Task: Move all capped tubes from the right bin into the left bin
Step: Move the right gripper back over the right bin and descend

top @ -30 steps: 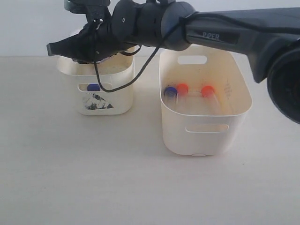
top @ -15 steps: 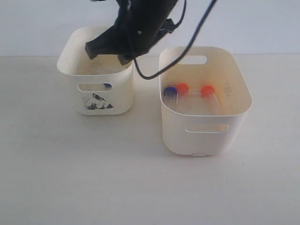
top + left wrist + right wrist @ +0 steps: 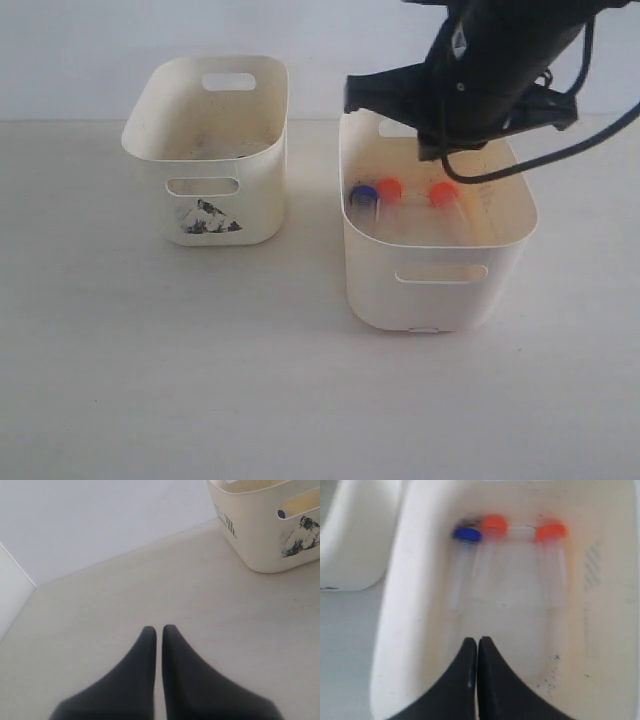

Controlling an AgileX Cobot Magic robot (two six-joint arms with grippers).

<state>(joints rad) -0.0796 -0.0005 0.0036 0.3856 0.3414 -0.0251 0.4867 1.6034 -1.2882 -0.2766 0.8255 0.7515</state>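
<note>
Reaching for a tube: my right gripper [image 3: 478, 641], clenched on nothing, hangs over the wide plain cream plastic bin [image 3: 440, 290], three clear capped tubes [image 3: 389, 188] lying on its floor. Next I must open, then descend onto one.

The light is bright, soft and even in all 3 views, with no hard glare. In the exterior view the table [image 3: 200, 390] looks washed pale, and only faint, diffuse shadows lie under the left bin [image 3: 205, 215] and the right bin [image 3: 440, 295]. My arm [image 3: 500, 60], at the upper right of that frame, is slightly smeared. In my right wrist view the 3 capped tubes [image 3: 494, 525] are hazy and out of focus, while my right gripper [image 3: 478, 642] shows crisper edges.
</note>
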